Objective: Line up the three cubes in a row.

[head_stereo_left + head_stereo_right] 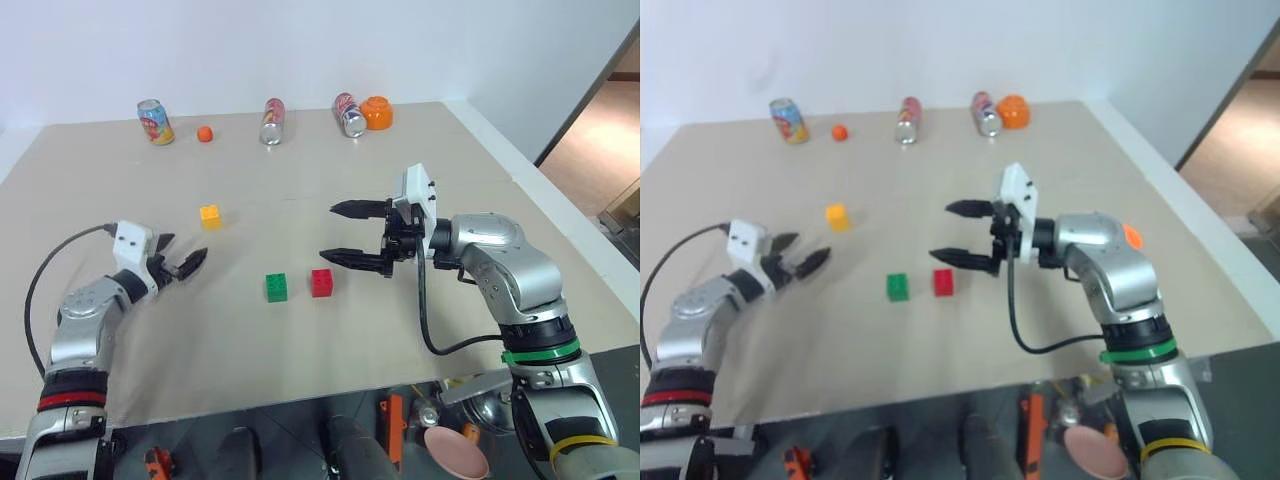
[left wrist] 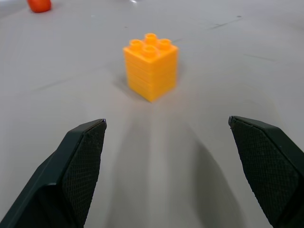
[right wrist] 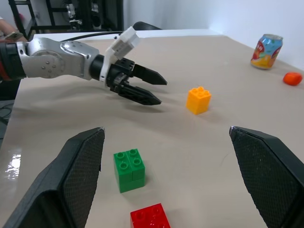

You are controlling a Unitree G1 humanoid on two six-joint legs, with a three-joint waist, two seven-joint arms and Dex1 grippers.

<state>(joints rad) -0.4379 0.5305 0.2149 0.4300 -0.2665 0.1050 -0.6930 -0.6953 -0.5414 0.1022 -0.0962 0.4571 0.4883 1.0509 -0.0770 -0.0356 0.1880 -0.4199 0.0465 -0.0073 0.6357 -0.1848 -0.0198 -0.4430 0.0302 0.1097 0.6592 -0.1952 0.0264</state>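
The left gripper [image 1: 186, 257] sits at the left middle of the left eye view with its jaws spread wide and nothing between them — it points toward the yellow cube [image 1: 210, 214], which stands alone just above and to the right of it. In the left wrist view that cube [image 2: 150, 66] stands ahead of the two fingers [image 2: 80, 161], roughly centred in the gap but turned corner-on to them. The green cube [image 1: 276, 287] and the red cube [image 1: 321, 282] already sit side by side near the frame's centre, close but apart. The right gripper [image 1: 340, 233] hangs to the right of the red one, its jaws wide apart too and empty.

The step in hand looks like fetching the yellow cube. To do it well, I would square the fingers to two flat faces first, keep low, close gently, then set it down left of the green one — on the same line, with matching spacing.
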